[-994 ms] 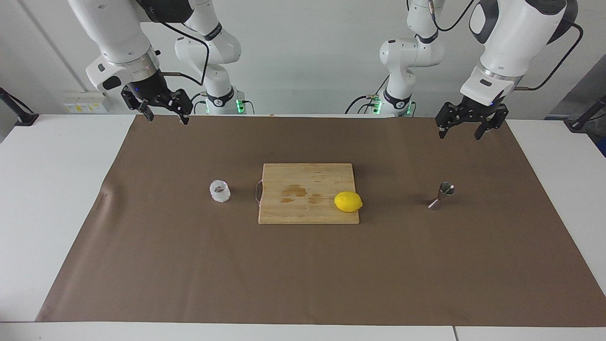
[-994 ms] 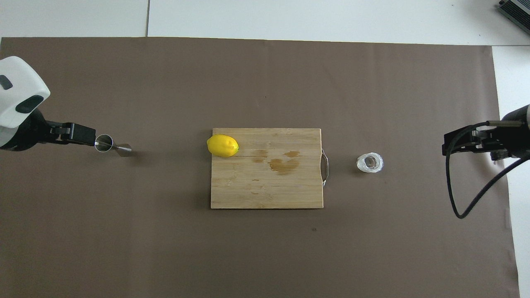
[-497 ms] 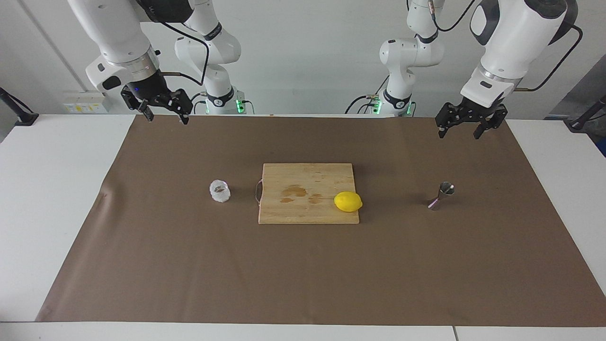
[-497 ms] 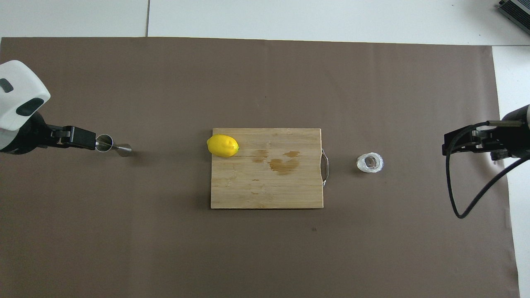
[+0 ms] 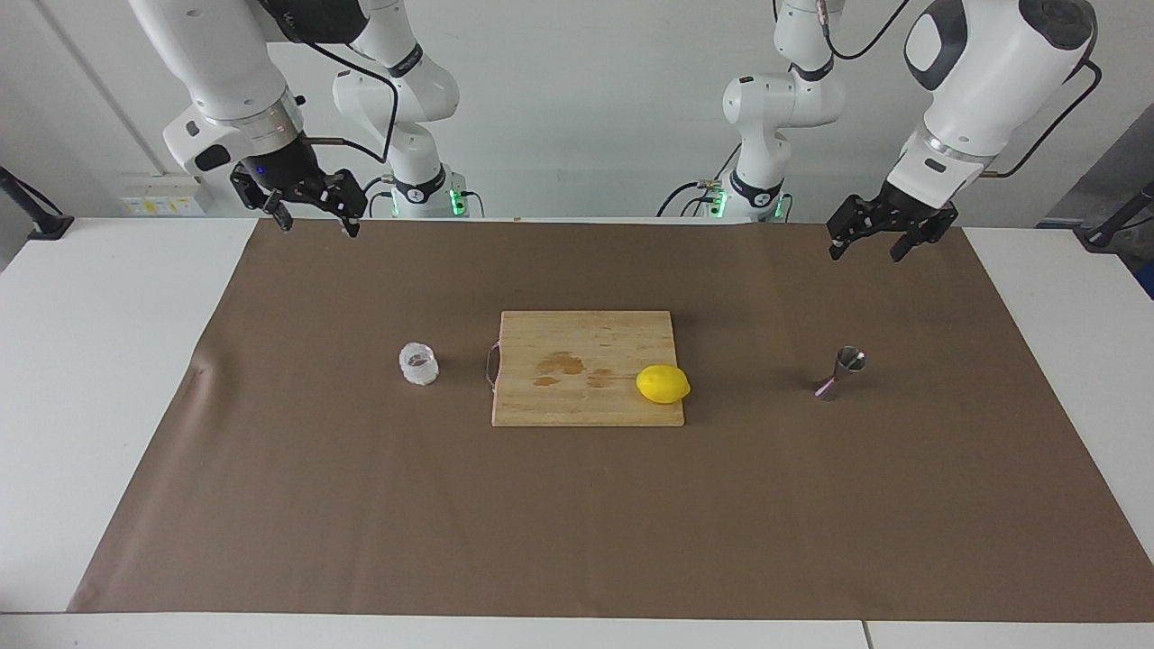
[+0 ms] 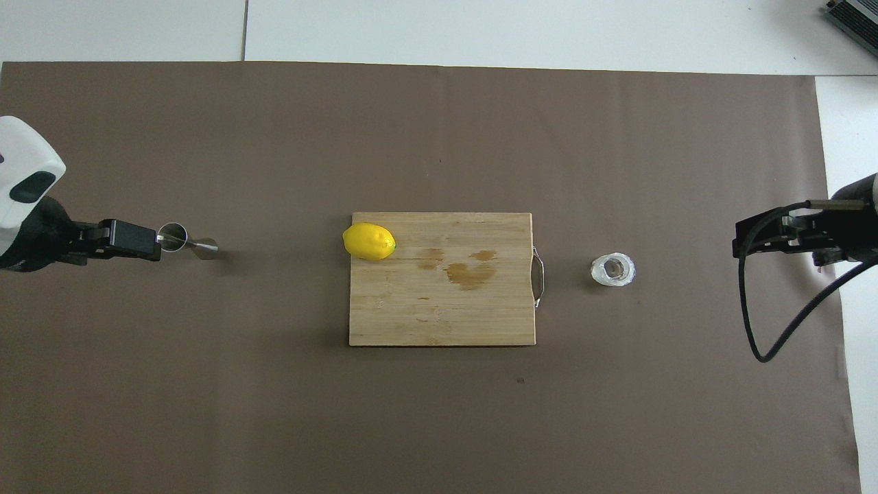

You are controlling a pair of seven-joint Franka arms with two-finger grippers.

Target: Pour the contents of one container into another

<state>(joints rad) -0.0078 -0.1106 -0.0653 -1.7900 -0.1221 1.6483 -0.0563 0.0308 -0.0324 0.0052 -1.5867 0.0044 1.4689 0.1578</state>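
Broadly, a brown mat covers most of the white table and fills the middle of both views. At the centre of the mat lies a wooden cutting board, stained in its middle, its metal handle toward the right arm's end. A yellow lemon sits on the board at the edge toward the left arm's end.

High in the upper right of the facing view, the left gripper hangs high over the mat near the jigger, jaws spread apart and holding nothing. In the upper left of that view the right gripper hangs high over the right arm's end of the mat, its jaws likewise released and empty.

Beside the board's handle, toward the right arm's end, the clear faceted glass stands upright on the mat. Well apart from the board, toward the left arm's end, the steel jigger stands on the mat, untouched.
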